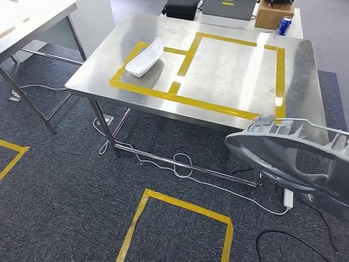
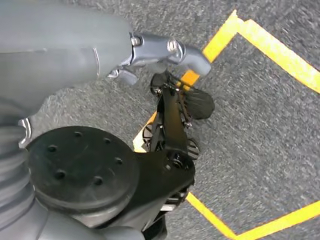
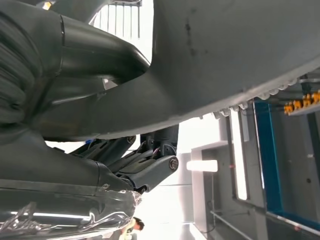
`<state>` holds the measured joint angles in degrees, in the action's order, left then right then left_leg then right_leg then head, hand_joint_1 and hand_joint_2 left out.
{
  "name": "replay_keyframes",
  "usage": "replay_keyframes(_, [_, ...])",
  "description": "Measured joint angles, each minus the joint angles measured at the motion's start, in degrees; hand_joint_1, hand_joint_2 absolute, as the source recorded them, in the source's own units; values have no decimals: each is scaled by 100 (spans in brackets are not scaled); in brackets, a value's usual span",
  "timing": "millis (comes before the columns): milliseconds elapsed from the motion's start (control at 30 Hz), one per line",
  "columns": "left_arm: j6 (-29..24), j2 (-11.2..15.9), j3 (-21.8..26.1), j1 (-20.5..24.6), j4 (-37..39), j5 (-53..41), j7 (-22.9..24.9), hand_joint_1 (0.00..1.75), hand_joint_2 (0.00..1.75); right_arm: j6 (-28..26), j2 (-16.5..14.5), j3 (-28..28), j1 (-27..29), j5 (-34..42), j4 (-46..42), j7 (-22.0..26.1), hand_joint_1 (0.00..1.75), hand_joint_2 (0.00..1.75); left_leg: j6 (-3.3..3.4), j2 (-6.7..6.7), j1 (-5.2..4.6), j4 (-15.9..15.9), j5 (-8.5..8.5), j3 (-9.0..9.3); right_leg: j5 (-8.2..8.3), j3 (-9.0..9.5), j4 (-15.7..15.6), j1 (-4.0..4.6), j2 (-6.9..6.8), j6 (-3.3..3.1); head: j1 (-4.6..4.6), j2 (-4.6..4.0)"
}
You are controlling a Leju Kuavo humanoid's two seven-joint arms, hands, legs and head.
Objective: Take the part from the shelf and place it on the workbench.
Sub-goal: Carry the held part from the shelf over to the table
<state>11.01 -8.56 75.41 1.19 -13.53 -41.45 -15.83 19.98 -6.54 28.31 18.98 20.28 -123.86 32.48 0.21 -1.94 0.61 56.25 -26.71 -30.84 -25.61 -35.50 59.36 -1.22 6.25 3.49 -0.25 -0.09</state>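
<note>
Half the job looks done: the grey part [image 1: 288,158] is off the shelf, the right hand [image 3: 124,170] has its fingers wrapped around it, short of the bench [image 1: 230,71]. Setting it down remains. The left hand [image 2: 166,52] hangs with fingers loosely spread, holding nothing.

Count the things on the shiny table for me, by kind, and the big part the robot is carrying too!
White tray: 1
Grey part, carried: 1
Total: 2
</note>
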Motion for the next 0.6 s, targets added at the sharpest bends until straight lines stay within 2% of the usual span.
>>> replay_keyframes(67, [-2, -16, 42, 4, 0, 12, 22, 0, 175, 6, 5, -10, -16, -1, 1, -5, 175, 175, 60, 160, -17, -10, -1, 3, -371, -291, 652, 20, -411, 24, 40, 0])
replay_keyframes(100, [1, -25, 67, -2, 0, 35, 34, 0, 175, 7, 7, -18, -24, -1, 1, -7, 175, 175, 74, 245, -31, -9, -7, 4, -575, -483, 1079, 20, -523, 36, 51, 0])
replay_keyframes(133, [3, -32, 94, -7, 0, 67, 48, 0, 175, 5, 7, -24, -21, -1, 2, -8, 175, 175, 79, 329, -41, -8, -13, 8, -704, -630, 1415, 18, -568, 42, 51, 0])
replay_keyframes(167, [3, -33, 125, -9, 0, 100, 62, 0, 175, 4, 7, -28, -11, -1, 2, -9, 175, 175, 79, 410, -48, -7, -20, 15, -723, -679, 1560, 17, -586, 45, 51, 0])
replay_keyframes(200, [-3, -36, 156, -7, 0, 122, 75, 0, 175, -1, 7, -31, -3, -2, 2, -14, 175, 175, 74, 489, -51, -7, -31, 29, -626, -600, 1454, 18, -601, 43, 51, 0])
replay_keyframes(267, [-59, -48, 202, 7, 0, 131, 118, 0, 175, -58, 7, -34, 5, -28, 2, -26, 175, 175, 36, 595, -54, -5, -64, 79, -272, -146, 680, 18, -682, 27, 50, 0])
replay_keyframes(300, [-104, -55, 218, 21, 0, 122, 150, 0, 175, -130, 5, -35, 5, -53, 3, -38, 175, 175, 5, 631, -66, 2, -85, 98, -142, 88, 289, 23, -728, 10, 49, 0])
replay_keyframes(333, [-150, -60, 229, 35, 0, 105, 185, 0, 175, -237, 3, -36, 6, -80, 3, -55, 175, 175, -28, 651, -78, 8, -98, 111, -71, 247, 24, 29, -757, -14, 44, 0])
replay_keyframes(367, [-186, -64, 239, 52, 0, 87, 215, 0, 175, -367, 1, -35, 8, -98, 4, -84, 175, 175, -59, 674, -88, 11, -101, 119, -57, 315, -91, 39, -770, -42, 41, 0])
replay_keyframes(433, [-216, -70, 257, 76, 0, 63, 244, 0, 175, -609, -2, -36, 14, -80, 5, -156, 175, 175, -117, 695, -88, 5, -90, 125, -49, 300, -97, 50, -729, -111, 35, 0])
replay_keyframes(500, [-253, -73, 279, 83, 0, 16, 253, 0, 175, -762, -2, -36, 13, 7, 6, -229, 175, 175, -185, 552, -69, 112, -185, 73, -26, 285, -114, 33, -698, -175, 24, 0])
replay_keyframes(533, [-292, -73, 286, 80, 0, -36, 277, 0, 175, -809, -2, -36, 11, 59, 7, -263, 175, 175, -213, 442, -63, 316, -321, -24, -13, 281, -125, 19, -684, -204, 14, 0])
replay_keyframes(600, [-404, -74, 290, 64, 0, -164, 374, 0, 175, -855, -3, -36, 8, 139, 20, -326, 175, 175, -248, 278, -57, 1035, -682, -376, -2, 260, -126, 11, -652, -241, -3, 0])
